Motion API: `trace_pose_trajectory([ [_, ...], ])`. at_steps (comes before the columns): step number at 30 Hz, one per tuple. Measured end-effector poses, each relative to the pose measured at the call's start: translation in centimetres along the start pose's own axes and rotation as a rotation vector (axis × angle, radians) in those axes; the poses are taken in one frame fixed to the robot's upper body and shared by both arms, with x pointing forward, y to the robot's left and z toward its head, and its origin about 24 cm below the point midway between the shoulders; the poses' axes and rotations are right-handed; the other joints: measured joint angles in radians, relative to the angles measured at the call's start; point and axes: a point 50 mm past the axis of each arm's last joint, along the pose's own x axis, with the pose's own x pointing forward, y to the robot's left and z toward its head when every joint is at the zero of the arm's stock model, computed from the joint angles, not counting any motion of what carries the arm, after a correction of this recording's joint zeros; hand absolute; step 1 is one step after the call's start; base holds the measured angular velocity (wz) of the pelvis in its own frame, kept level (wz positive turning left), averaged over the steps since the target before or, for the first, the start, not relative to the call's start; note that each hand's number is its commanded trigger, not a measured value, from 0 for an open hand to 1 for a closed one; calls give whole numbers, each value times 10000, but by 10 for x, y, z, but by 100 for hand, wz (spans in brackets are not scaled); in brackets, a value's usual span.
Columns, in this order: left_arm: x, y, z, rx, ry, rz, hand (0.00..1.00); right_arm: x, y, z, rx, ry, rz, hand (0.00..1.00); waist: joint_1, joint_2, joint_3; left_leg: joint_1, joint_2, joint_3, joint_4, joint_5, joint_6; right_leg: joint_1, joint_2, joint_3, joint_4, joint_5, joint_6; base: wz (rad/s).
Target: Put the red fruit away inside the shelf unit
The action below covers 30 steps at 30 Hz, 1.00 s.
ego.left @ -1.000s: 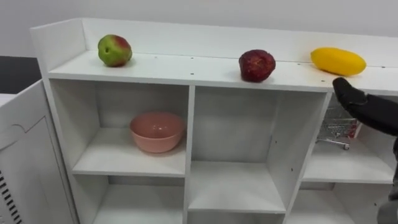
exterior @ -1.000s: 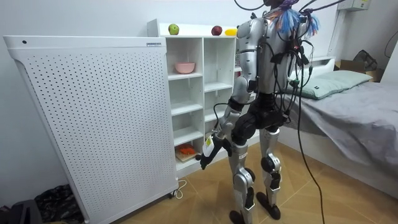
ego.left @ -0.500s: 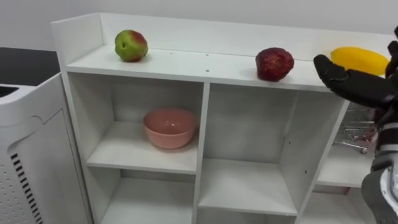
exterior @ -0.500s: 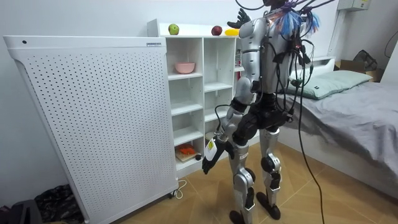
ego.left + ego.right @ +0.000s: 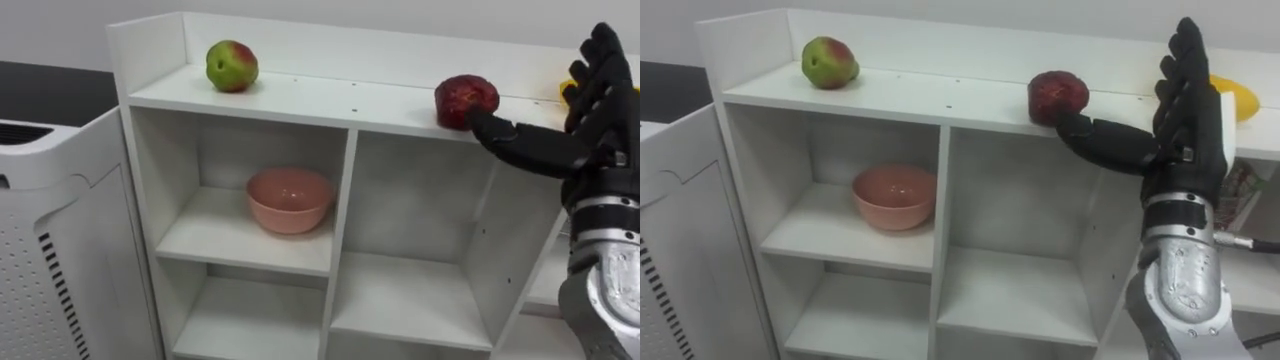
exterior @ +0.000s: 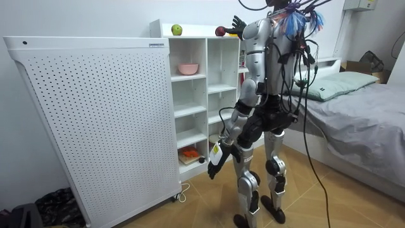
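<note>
**Open right hand raised at the closet's top shelf, fruit lying along it**

A white perforated panel [image 6: 95,120] stands at the far left, just beside the white closet [image 5: 340,100]; the robot stands upright facing the closet, with a bed [image 6: 367,120] behind it at the room view's right. On the closet's top, near its left end wall, sits a green-and-red apple [image 5: 232,66]; in the upper left compartment below it a pink bowl [image 5: 290,200] rests upright. Further right on the top, above the middle compartment, lies a dark red fruit [image 5: 464,98]. The right hand [image 5: 1188,140] is lifted to that level with its fingers straight and pointing up, grasping nothing; its thumb stretches leftward and its tip overlaps the red fruit's lower right edge, though contact cannot be judged. Behind the raised fingers a yellow fruit [image 5: 1238,98] lies on the top, partly hidden. The left hand [image 6: 213,166] hangs low beside the thigh; it is open.
</note>
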Motion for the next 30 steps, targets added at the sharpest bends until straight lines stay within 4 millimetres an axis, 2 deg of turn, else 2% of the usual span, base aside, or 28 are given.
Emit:
trace_pose_trajectory([
  [3,1,3,3,11,-68,69,0,4,5,0,-239,56,618,0,52,-89,24,20,-1,-16,1,1,-1,28,0,6,-6,0,0,0],
  [6,2,7,2,57,-50,138,0,8,9,-4,-349,248,1035,0,65,-198,6,13,0,-19,3,3,-4,32,1,5,-18,5,-6,0],
  [10,2,8,1,69,-34,149,0,10,10,-6,-380,371,1312,0,81,-196,8,11,-17,-40,4,4,-3,41,-16,2,-18,5,-6,0],
  [16,1,7,0,74,4,108,0,12,10,-10,-309,580,1354,1,86,-120,58,1,-15,-44,7,5,-2,32,-13,2,-22,5,-6,0],
  [17,1,7,-3,78,58,18,0,13,8,-11,-369,604,1307,7,82,-124,56,-9,-15,-54,8,6,0,28,-16,-42,-19,5,-6,0],
  [18,1,7,-3,88,77,-87,0,15,6,-11,-489,626,1272,41,85,-134,50,-12,-16,-64,10,8,2,29,-23,-104,-17,5,-6,0],
  [19,1,7,-4,91,80,-127,0,16,4,-12,-562,642,1249,58,87,-144,44,-14,-17,-75,12,10,2,30,-28,-160,-14,5,-6,4],
  [20,1,7,-4,99,89,-213,0,18,2,-12,-672,673,1194,92,85,-159,33,-16,-22,-91,13,16,2,33,-42,-271,-13,5,-6,0],
  [21,1,7,-4,103,91,-241,0,19,1,-12,-708,671,1173,100,85,-167,27,-17,-23,-93,13,17,3,33,-43,-273,-12,5,-6,0],
  [25,0,8,-5,121,53,-397,0,21,-3,-12,-899,692,1212,100,83,-241,-20,-26,-34,-135,10,32,9,36,-57,-322,-4,5,-6,3],
  [30,-1,10,-8,145,106,-446,0,25,-3,-13,-1031,897,1302,100,90,-342,-31,-24,-35,-150,11,37,9,48,-62,-386,-3,5,-6,0],
])
